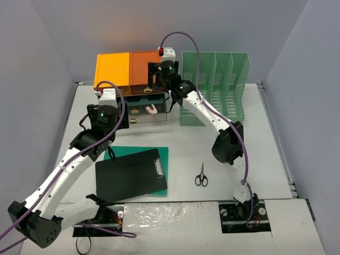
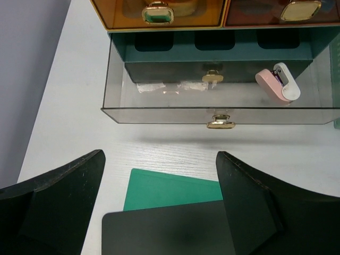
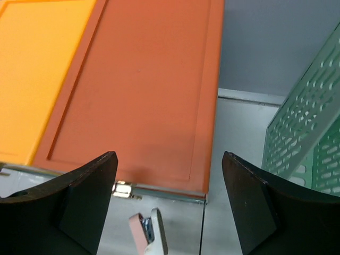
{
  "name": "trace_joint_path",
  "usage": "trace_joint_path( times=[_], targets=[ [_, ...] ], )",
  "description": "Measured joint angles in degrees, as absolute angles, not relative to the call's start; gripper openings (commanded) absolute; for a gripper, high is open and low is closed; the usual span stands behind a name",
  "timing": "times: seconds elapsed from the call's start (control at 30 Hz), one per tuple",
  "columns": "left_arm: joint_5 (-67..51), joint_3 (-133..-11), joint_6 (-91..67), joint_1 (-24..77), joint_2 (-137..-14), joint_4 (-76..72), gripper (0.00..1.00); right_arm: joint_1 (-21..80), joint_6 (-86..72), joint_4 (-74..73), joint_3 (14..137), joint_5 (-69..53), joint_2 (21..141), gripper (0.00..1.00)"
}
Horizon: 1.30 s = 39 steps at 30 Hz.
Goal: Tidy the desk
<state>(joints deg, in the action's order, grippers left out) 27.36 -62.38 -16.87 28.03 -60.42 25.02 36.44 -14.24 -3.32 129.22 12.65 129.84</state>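
Walls close in the desk [image 1: 265,154] on the left, back and right, and thin rails run along its side edges. The white top fills the middle of the top view; its right half is mostly bare, while the back strip is taken up by the drawer unit [image 1: 130,69] and the green rack [image 1: 215,85], which stand side by side with a narrow gap between them.

The left arm reaches forward from its base, bent at the elbow. The left gripper [image 2: 159,156] hangs over the desk in front of the unit, fingers spread wide with nothing between them. The right arm stretches up and back to the left. The right gripper [image 3: 169,156] is above the front edge of the unit's darker orange top, fingers also wide and holding nothing.

The unit's lower drawer [image 2: 212,101] is pulled out, with a pink stapler [image 2: 278,84] lying at its right end. In front of it a black clipboard [image 1: 130,175] lies on a green mat [image 1: 139,152], close beside the left arm. Scissors [image 1: 201,175] lie shut on the desk between the clipboard and the right arm.
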Motion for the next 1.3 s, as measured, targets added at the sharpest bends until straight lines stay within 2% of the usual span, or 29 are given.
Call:
trace_joint_path(
  times=[0.3,0.67,0.97,1.3],
  targets=[
    [25.10,-60.53,-18.26,28.53,-59.39,26.48,0.83,33.73,-14.56,3.25,133.35,9.84,135.64,0.75],
    [23.49,-54.70,-21.74,28.66,-58.38,26.34,0.83,32.97,-16.78,4.37,134.17,6.61,137.90,0.75],
    [23.31,-47.70,-23.69,28.67,-61.38,19.67,0.83,32.54,-18.74,4.60,134.17,4.21,138.31,0.74],
    [23.50,-45.30,-23.76,28.64,-67.75,8.92,0.83,31.93,-20.92,4.48,134.21,0.70,138.56,0.72]
  ],
)
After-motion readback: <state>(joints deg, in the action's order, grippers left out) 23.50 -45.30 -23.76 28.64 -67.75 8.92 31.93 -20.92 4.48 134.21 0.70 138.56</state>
